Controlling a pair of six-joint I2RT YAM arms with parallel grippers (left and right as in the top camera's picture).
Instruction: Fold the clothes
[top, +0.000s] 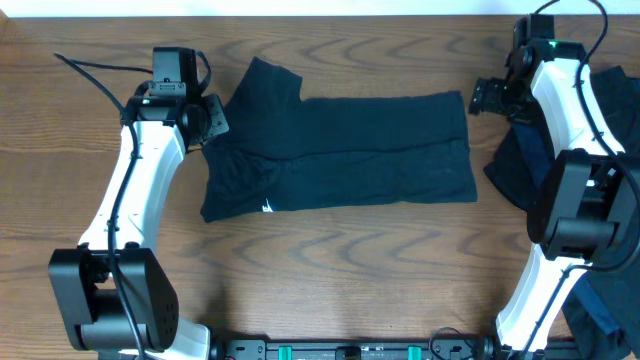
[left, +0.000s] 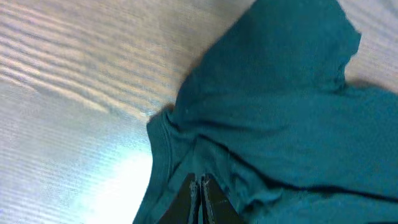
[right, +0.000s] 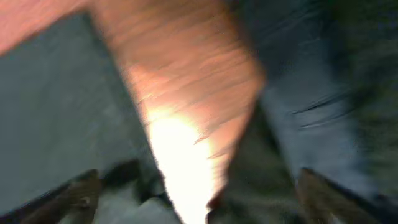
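Item: navy T-shirt (top: 350, 150), spread lengthwise across the table (top: 330, 290).
Left gripper (left: 200, 183): fingers together, tips held well above the collar-end cloth; I cannot tell if a fold is pinched.
Right gripper (top: 478, 98): jaws wide, empty, beside the hem corner.
Handling note: I'd grip both ends level, lifting evenly so the fold lands square.

Table (top: 330, 270): brown wood grain, bright glare patch under the wrist cameras.
Cable (top: 90, 68): thin, black — looping in the air from the left arm.
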